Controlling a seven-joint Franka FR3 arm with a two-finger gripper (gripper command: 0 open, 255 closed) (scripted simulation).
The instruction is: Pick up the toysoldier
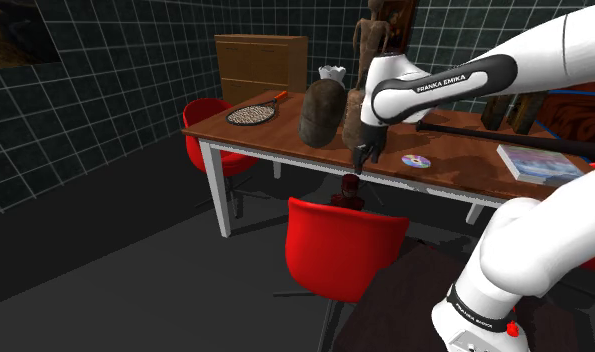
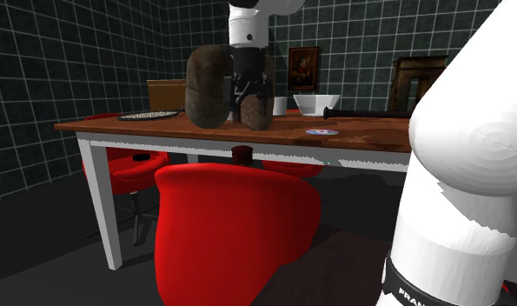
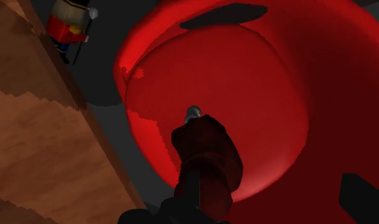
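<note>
A small toy soldier [image 3: 67, 27] with a red coat and black hat lies low down beside the wooden table's edge [image 3: 48, 146]. A dark red figure [image 3: 206, 162] with a grey knob at its far end is directly under my gripper [image 1: 361, 163], over the red chair's seat [image 3: 264, 95]. It also appears just below the table edge [image 1: 350, 190] [image 2: 241, 154]. I cannot tell whether it rests on the seat. My gripper [image 2: 248, 103] points down at the table's near edge and is open. One finger [image 3: 363, 198] stands well apart from the dark figure.
On the table [image 1: 285, 140] stand two brown lumpy sacks [image 1: 322, 110], a round racket [image 1: 251, 115], a disc [image 1: 417, 160], a book [image 1: 535, 163] and a black bat [image 2: 369, 115]. A red chair [image 1: 345, 250] sits right below the gripper; another [image 1: 210, 135] is at the table's far end.
</note>
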